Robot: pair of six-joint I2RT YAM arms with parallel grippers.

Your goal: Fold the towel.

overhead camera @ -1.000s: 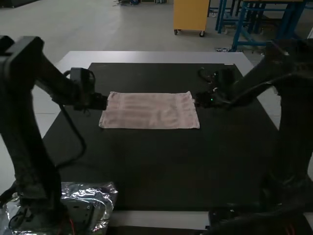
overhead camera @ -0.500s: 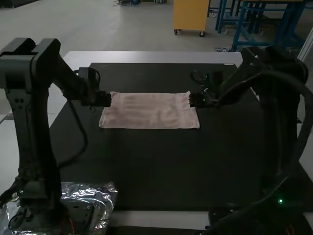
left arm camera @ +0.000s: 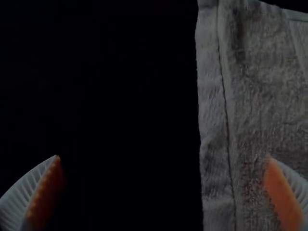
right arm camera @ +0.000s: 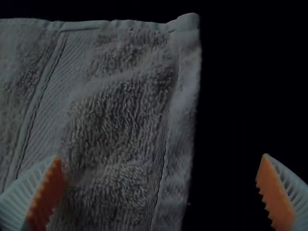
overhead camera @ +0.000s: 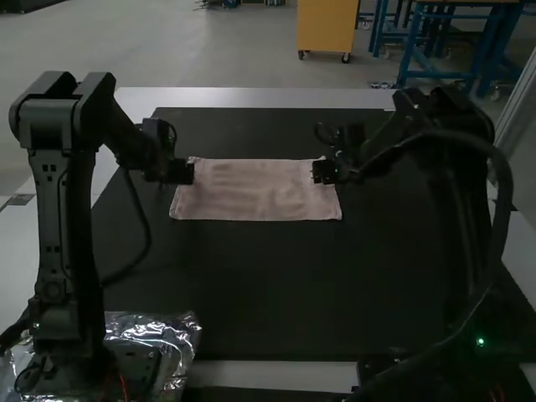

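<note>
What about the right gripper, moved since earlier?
Yes, left: in the high view, the right gripper went from beside the unmoved towel to over its right edge.

Likely a robotics lab: left arm (overhead camera: pixel 59 234), right arm (overhead camera: pixel 442 117), black-topped table (overhead camera: pixel 276 289).

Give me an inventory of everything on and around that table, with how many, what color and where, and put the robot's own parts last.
Towel: one, pale pink, flat on the mat's far half
Mat: one, black, on the table
Table: one, whitish, beneath the mat
Crinkled sheet: one, silver, by the left arm's base
Arms: two, black, left and right
Left hand: one, white-and-orange fingers, towel's left edge
Right hand: one, same colors, right edge
</note>
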